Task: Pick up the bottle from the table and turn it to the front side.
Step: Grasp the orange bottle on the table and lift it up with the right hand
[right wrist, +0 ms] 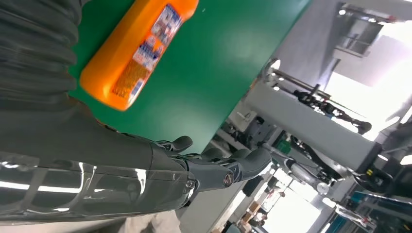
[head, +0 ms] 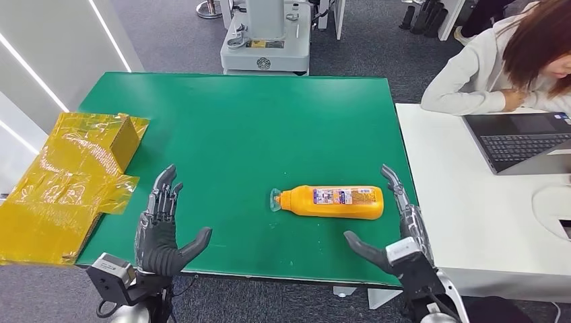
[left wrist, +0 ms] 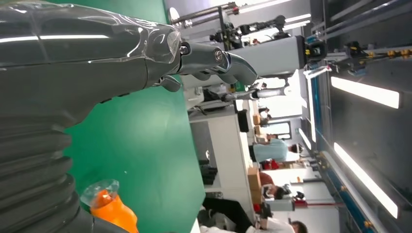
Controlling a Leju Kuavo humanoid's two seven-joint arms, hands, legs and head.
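The orange bottle [head: 331, 202] lies on its side on the green surface [head: 256, 128], toward the near right corner, its clear cap [head: 275, 200] pointing to the left edge and its base toward the right edge; a printed label [head: 343, 195] faces up along the body. The right robot hand [head: 397, 232] hovers just beside the bottle's base at the near right corner, fingers spread and holding nothing — the thumb reaches out toward the bottle but I see no contact. The left robot hand [head: 161, 225] hangs near the near edge, well apart from the cap, also spread and empty. The bottle looks like smooth moulded plastic, so I'd judge it stiff enough for a firm squeeze yet slippery on its glossy sides; how full it is I cannot tell, so its weight is a guess. The broad middle of the body, around the label, seems the safest place to take hold — the tapering neck and cap would offer little grip. Crumpled yellow packaging [head: 74, 185] sits over the left edge.
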